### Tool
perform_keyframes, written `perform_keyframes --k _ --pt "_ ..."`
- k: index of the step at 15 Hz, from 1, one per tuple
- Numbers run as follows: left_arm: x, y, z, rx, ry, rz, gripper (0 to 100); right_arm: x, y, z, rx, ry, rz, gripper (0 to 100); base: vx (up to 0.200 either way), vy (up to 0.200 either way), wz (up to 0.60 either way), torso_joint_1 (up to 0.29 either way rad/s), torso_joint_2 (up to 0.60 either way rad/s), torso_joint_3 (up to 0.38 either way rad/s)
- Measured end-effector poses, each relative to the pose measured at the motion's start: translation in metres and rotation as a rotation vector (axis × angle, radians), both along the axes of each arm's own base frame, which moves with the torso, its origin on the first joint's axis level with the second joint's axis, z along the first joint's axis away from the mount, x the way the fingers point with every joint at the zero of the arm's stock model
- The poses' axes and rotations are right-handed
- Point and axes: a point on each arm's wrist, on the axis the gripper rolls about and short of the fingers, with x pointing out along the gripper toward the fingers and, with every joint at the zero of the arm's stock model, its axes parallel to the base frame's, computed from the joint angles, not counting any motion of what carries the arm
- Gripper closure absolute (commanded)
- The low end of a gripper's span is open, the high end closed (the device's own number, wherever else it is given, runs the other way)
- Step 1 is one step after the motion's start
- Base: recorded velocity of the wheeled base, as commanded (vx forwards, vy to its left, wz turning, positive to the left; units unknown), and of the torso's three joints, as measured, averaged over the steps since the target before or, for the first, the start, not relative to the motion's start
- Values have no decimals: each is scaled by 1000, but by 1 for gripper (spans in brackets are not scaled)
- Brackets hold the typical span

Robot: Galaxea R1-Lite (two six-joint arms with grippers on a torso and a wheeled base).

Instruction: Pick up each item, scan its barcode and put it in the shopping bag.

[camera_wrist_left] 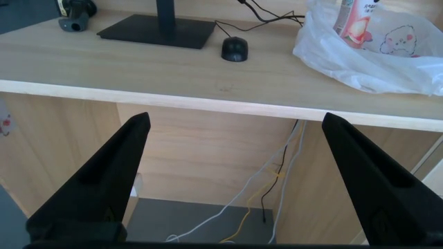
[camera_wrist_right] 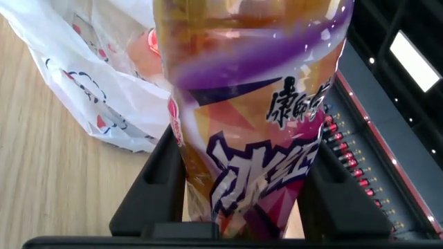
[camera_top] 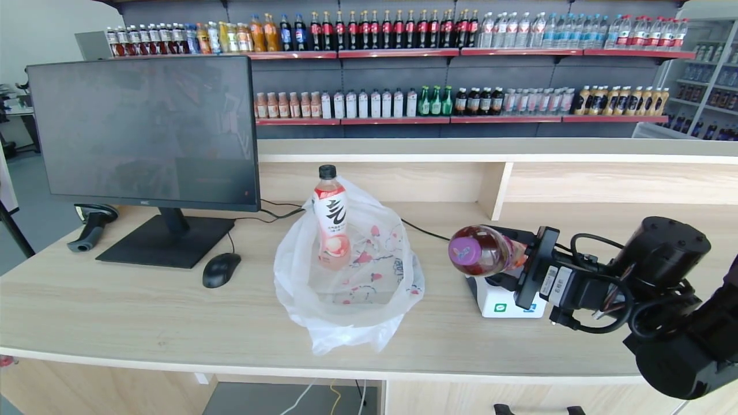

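My right gripper [camera_top: 513, 258] is shut on a dark tea bottle [camera_top: 483, 250] with a purple cap, held lying sideways with the cap pointing left, just above the white scanner box [camera_top: 504, 301]. The wrist view shows the bottle's purple and orange label [camera_wrist_right: 256, 131] between the black fingers [camera_wrist_right: 156, 187]. A white plastic shopping bag [camera_top: 351, 276] stands open at the counter's middle, with a pink peach drink bottle [camera_top: 331, 219] upright inside it. My left gripper [camera_wrist_left: 232, 173] is open, low in front of the counter edge, holding nothing.
A monitor [camera_top: 144, 132] on its stand sits at the left of the counter [camera_top: 144, 311], with a black mouse [camera_top: 221, 269] and a handheld scanner [camera_top: 92, 226] nearby. Cables run behind the bag. Shelves of drinks [camera_top: 403, 34] line the back wall.
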Motion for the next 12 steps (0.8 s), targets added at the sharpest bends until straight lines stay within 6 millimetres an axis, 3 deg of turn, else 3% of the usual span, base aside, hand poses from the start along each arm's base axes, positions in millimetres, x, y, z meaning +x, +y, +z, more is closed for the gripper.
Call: perform_keyframes --k 12 --pt "0 0 0 0 0 0 0 1 -2 0 1 1 -7 100 0 0 0 0 0 0"
